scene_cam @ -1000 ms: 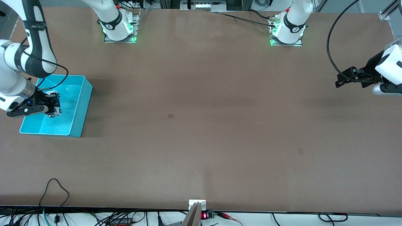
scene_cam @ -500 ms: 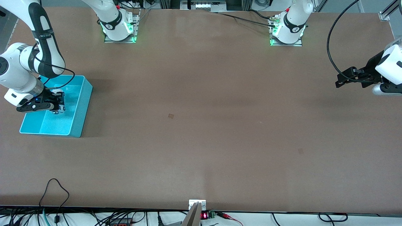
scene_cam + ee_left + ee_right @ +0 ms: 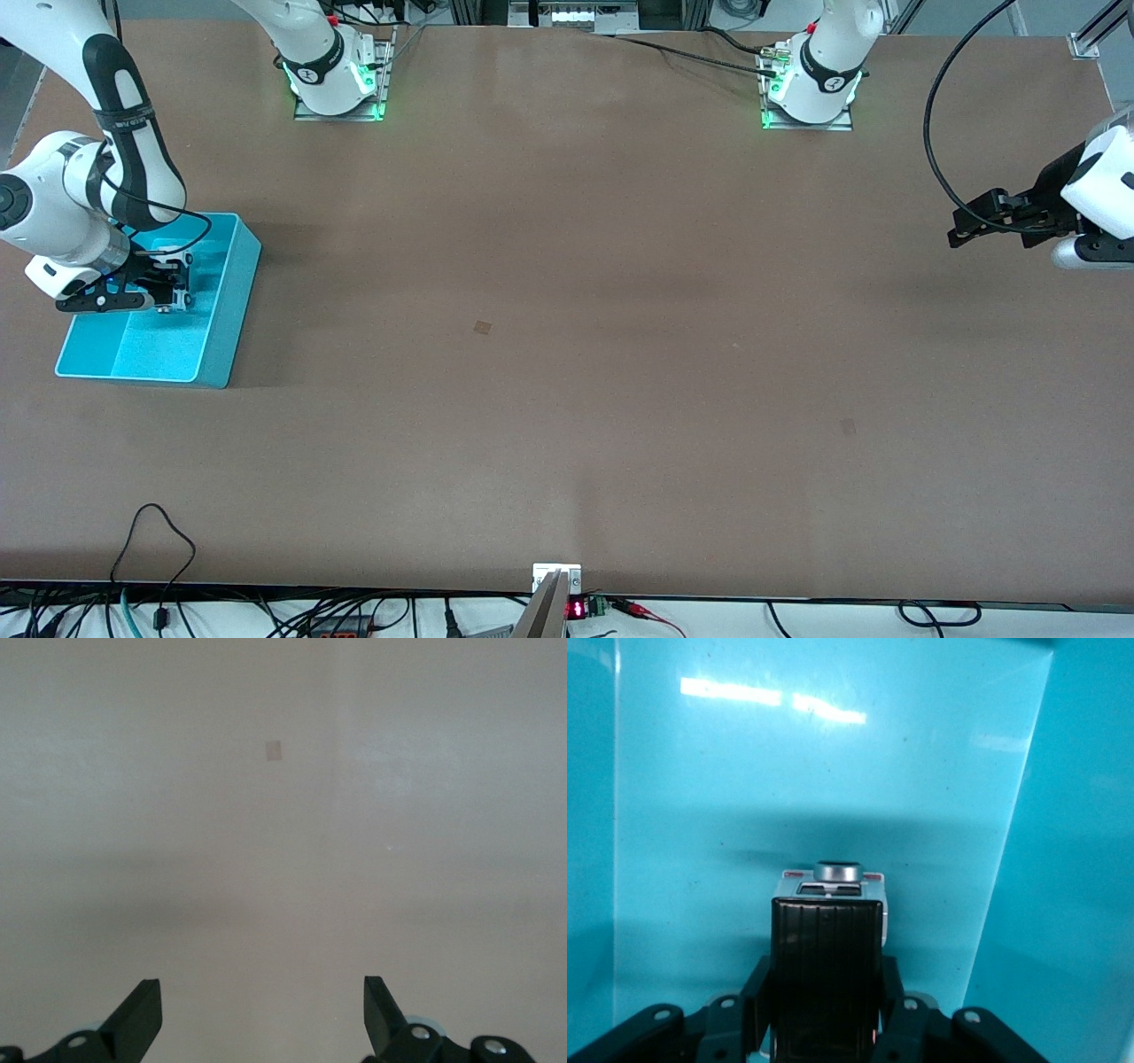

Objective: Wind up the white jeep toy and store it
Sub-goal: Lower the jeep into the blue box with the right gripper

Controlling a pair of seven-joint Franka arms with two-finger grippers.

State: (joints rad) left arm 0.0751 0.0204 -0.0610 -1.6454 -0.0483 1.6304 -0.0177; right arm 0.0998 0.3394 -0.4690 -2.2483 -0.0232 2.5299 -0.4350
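R gripper (image 3: 174, 292) hangs over the turquoise rectangular plastic bin (image 3: 232, 306), which sits at the R arm's end of the brown surface (image 3: 567, 354). Its jaws are clamped on the small white boxy jeep toy w/ black ribbed roof (image 3: 827, 970). In the R wrist view the jeep sits between the two black fingers (image 3: 728, 1014), roof facing the cam, a round silver part at its end w/ red marks either side. Bin floor and two upright walls fill the rest of that view, w/ light glare on the floor and the jeep's shadow on it. Can't tell if the jeep touches the bin floor or hangs just above it. In the front view the jeep is mostly hidden by the gripper; only a bit of white shows at the fingertips.

L gripper (image 3: 961, 226) is up in the air over the L arm's end of the surface, well apart from the bin, arm waiting. Jaws wide, nothing between them: L wrist view shows both black fingertips (image 3: 137, 1014) spread apart w/ bare surface under them and a small tan square mark (image 3: 274, 750) on it. A similar small mark (image 3: 482, 327) shows near mid-surface in the front view.
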